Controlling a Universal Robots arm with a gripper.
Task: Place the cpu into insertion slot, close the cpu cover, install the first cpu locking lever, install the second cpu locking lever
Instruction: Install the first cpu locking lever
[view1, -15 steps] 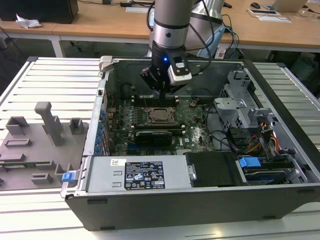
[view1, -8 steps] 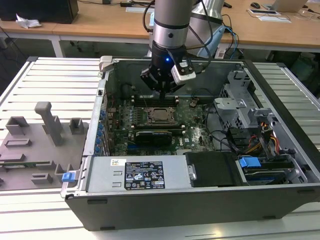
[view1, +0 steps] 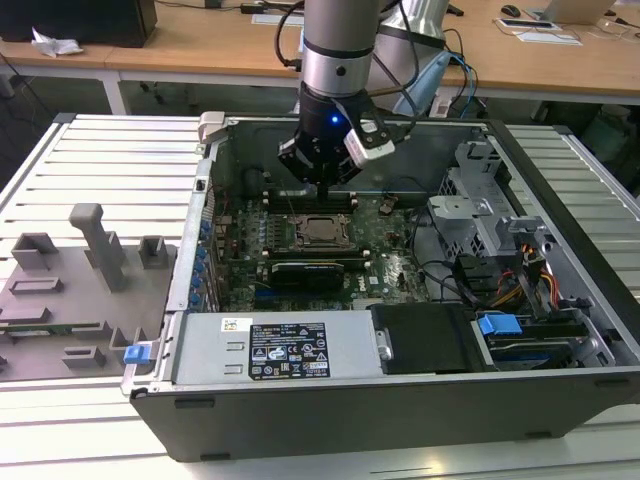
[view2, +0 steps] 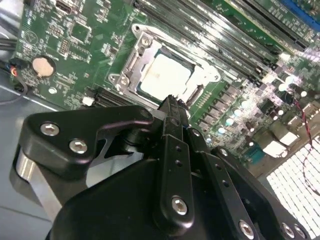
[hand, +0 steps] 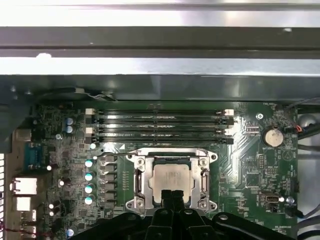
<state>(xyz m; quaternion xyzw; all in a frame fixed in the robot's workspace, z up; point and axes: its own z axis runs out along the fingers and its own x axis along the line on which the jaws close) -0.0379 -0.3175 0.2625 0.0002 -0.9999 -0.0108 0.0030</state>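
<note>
The cpu (hand: 172, 179) lies flat in the insertion slot (hand: 131, 159) on the green motherboard, its pale metal top showing in both wrist views (view2: 165, 75). The cpu cover (hand: 144, 177) lies down flat as a silver frame around the chip (view2: 132, 62). The pin field is hidden under the chip. My gripper (hand: 172, 196) hangs just above the socket's near edge with its black fingers pressed together and nothing between them. The second wrist view has the fingertips (view2: 170, 102) at the rim of the cover. From outside, the gripper (view1: 325, 185) hovers over the cpu (view1: 322, 230) inside the open computer case.
Long black memory slots (hand: 160, 127) run just beyond the socket. The case wall (view1: 215, 130) and drive cage (view1: 480, 215) close in around the board. A power supply (view1: 280, 350) sits at the front. A grey fixture plate (view1: 70, 290) lies on the exterior view's left.
</note>
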